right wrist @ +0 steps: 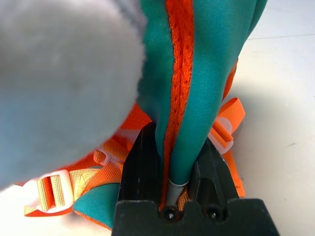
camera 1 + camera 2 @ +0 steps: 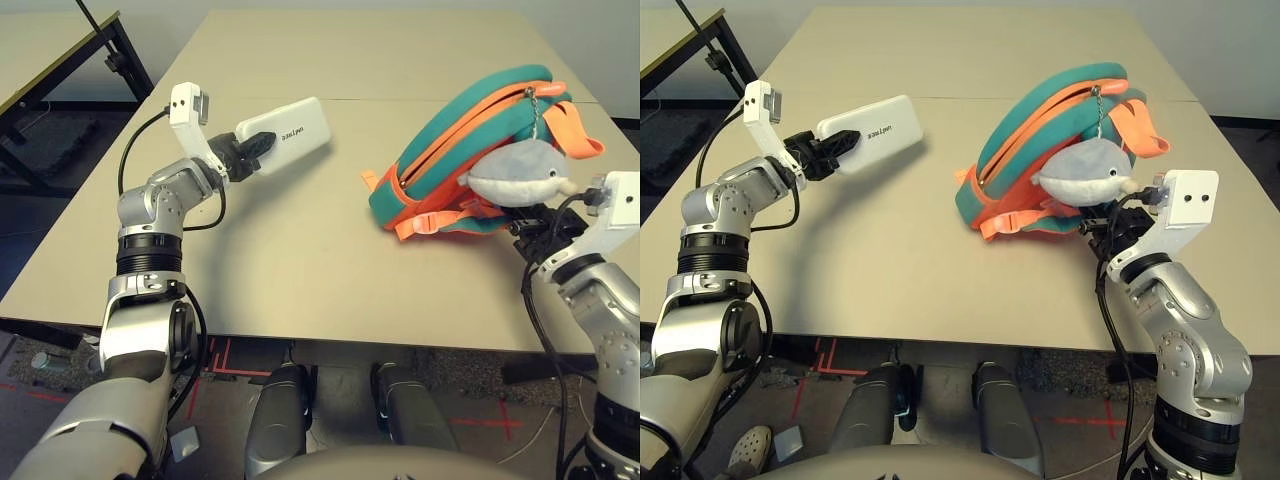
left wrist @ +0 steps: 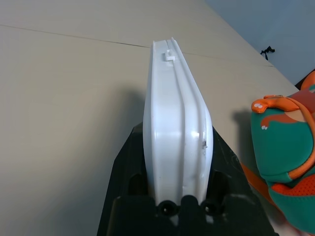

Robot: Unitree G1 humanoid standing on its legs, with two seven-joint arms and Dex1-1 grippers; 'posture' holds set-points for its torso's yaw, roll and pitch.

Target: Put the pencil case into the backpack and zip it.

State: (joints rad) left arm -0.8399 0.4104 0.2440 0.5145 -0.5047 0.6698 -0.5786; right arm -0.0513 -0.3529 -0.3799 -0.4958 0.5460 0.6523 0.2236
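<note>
With the left end effector [image 2: 248, 152] pinching the pencil case [image 2: 290, 131] above the table [image 2: 300, 260], and the right end effector [image 1: 172, 167] clamped on the backpack [image 2: 470, 130] edge (its opening faces left), lead the case in narrow-end first, keeping it level.

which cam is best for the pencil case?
Left eye view: the whole pencil case shows, lettering up, one end in the left hand. Right eye view is similar. Left wrist sees only its edge; right wrist, none.
</note>
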